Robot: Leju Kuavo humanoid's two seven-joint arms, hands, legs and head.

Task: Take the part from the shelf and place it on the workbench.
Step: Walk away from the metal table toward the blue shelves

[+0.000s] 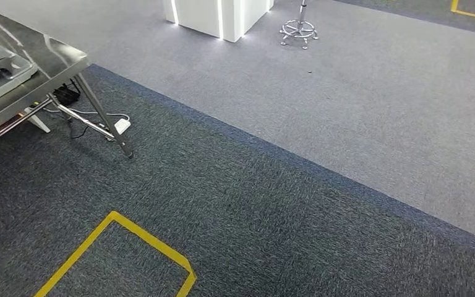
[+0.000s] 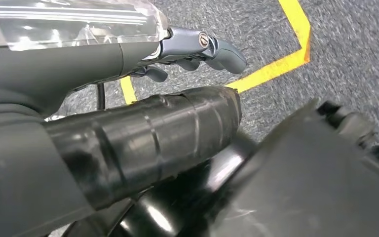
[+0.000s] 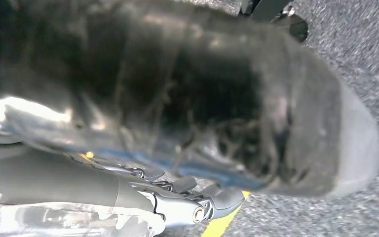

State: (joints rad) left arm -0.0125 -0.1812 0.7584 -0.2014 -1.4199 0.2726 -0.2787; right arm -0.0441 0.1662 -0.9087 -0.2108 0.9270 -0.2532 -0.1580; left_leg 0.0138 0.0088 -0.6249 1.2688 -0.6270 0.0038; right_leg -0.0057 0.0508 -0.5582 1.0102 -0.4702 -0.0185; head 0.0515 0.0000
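The steel workbench (image 1: 55, 59) stands at the far left of the head view, seen corner-on, with a shallow grey tray (image 1: 0, 74) on it. My left hand (image 2: 187, 49) hangs over the carpet. Its fingers and thick dark thumb (image 2: 168, 138) are apart, with only floor showing between them. My right hand (image 3: 177, 197) also hangs low. Its dark glossy thumb (image 3: 217, 148) with a blue streak sits blurred close to the camera.
Yellow floor tape (image 1: 142, 238) marks a box on the dark carpet just ahead. Cables and a white power block (image 1: 120, 125) lie under the workbench by its leg. A white lit pillar (image 1: 216, 15) and a chrome stool base (image 1: 298, 30) stand far ahead.
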